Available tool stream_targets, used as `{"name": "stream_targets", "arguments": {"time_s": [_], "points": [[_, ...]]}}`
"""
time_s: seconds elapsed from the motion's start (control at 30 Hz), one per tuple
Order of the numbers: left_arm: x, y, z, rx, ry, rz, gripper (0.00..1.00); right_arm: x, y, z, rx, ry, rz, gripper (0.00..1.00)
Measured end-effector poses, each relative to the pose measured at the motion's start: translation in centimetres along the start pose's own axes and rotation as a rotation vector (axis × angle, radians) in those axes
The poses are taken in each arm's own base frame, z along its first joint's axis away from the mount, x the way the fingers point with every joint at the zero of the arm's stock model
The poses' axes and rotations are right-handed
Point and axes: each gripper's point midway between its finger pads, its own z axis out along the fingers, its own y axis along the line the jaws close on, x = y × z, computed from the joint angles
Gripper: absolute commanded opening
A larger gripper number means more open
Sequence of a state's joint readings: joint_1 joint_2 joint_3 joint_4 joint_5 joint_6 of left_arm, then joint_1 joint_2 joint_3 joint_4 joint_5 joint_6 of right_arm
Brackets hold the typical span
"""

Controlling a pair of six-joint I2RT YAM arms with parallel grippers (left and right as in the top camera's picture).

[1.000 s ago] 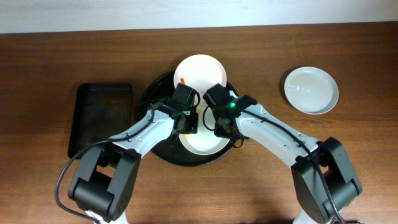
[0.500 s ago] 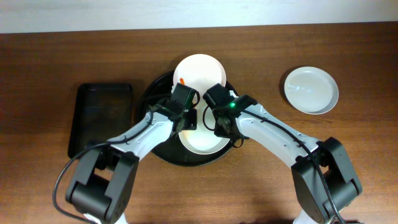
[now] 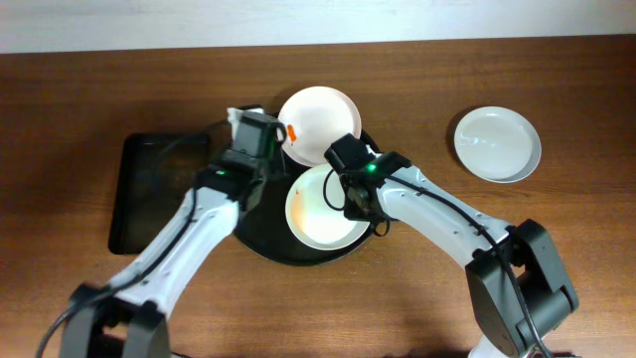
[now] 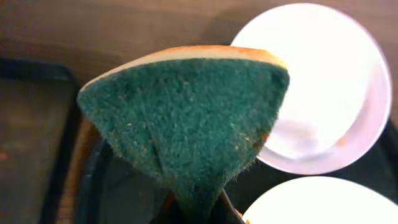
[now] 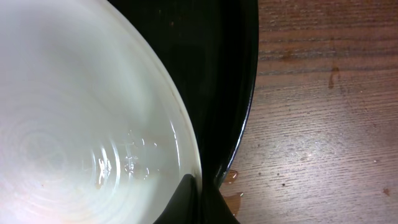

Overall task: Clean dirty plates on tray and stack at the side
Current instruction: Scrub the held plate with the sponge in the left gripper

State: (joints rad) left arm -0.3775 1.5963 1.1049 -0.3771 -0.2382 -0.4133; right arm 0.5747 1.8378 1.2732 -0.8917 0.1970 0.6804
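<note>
White plates, three of them, all round and shallow. The rear plate (image 3: 320, 119) sits at the far edge of the round black tray (image 3: 260, 249), partly over its rim, and has a small orange-red smear (image 3: 291, 130) on its left side. The middle plate (image 3: 320, 214) lies flat inside the tray, wet and glossy, with a faint orange tinge on its surface. The side plate (image 3: 498, 144) rests alone on the wooden worktop (image 3: 579, 262), well off to the right of the tray, and looks plain white.

There are two trays: the round one holding two plates, and a rectangular black tray (image 3: 159, 189) just to its left with nothing visible in it.

There are two arms. The left hand (image 3: 256, 131) hangs over the tray's far left edge, beside the rear plate, pinching a sponge (image 4: 186, 118) with a green scouring face and an orange back. The right hand (image 3: 353, 199) is down at the middle plate, its fingertips (image 5: 196, 199) closed narrowly on the plate's rim.

From the right wrist, beads of water stand on the middle plate, and a small puddle (image 5: 233, 177) lies on the worktop against the tray's rim.
</note>
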Motion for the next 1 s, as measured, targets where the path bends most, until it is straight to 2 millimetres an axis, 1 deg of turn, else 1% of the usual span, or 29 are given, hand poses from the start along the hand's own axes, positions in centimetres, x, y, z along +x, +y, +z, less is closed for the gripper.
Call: {"name": "stream_targets", "arguments": {"time_s": [0.03,0.07,0.13,0.27,0.4,0.53,0.6,0.7,0.77,0.8,0.9,0.97,1.0], "points": [[0.0,0.2,-0.6,0.01,0.009,-0.006,0.0,0.1,-0.1,0.0,0.004,0.005,-0.005,0.04],[0.3,0.3,-0.8,0.013,0.026,-0.004,0.0,0.3,-0.2,0.0,0.009,0.012,-0.01,0.04],[2.1,0.6,-0.9,0.009,0.099,0.01,0.0,0.4,-0.4,0.0,0.014,0.018,-0.027,0.04],[4.4,1.1,-1.3,0.0,0.198,0.029,0.0,0.3,-0.4,-0.4,0.016,0.021,-0.093,0.04],[6.2,-0.2,-1.7,0.083,0.283,0.032,0.0,-0.1,-0.2,-1.1,0.014,0.018,-0.14,0.04],[7.1,-1.0,-0.9,0.12,0.321,0.03,0.0,0.0,-0.3,-1.1,0.015,0.021,-0.144,0.04],[7.6,-1.8,-0.1,0.14,0.33,0.032,0.0,0.0,-0.3,-1.1,0.015,0.021,-0.145,0.04],[9.3,-3.4,2.0,0.173,0.356,0.023,0.0,0.0,-0.3,-1.1,0.015,0.021,-0.145,0.04],[10.6,-4.9,3.5,0.209,0.365,0.029,0.0,0.0,-0.3,-1.1,0.015,0.021,-0.147,0.04],[11.2,-5.8,3.7,0.229,0.368,0.041,0.0,0.0,-0.3,-1.1,0.015,0.021,-0.148,0.04],[11.5,-7.7,3.4,0.252,0.344,0.071,0.0,0.0,-0.3,-1.1,0.015,0.021,-0.147,0.04],[11.9,-8.5,3.3,0.254,0.321,0.096,0.0,0.0,-0.3,-1.1,0.017,0.022,-0.147,0.04],[12.4,-8.9,3.6,0.251,0.302,0.109,0.0,0.0,-0.3,-1.1,0.017,0.023,-0.148,0.04]]}}
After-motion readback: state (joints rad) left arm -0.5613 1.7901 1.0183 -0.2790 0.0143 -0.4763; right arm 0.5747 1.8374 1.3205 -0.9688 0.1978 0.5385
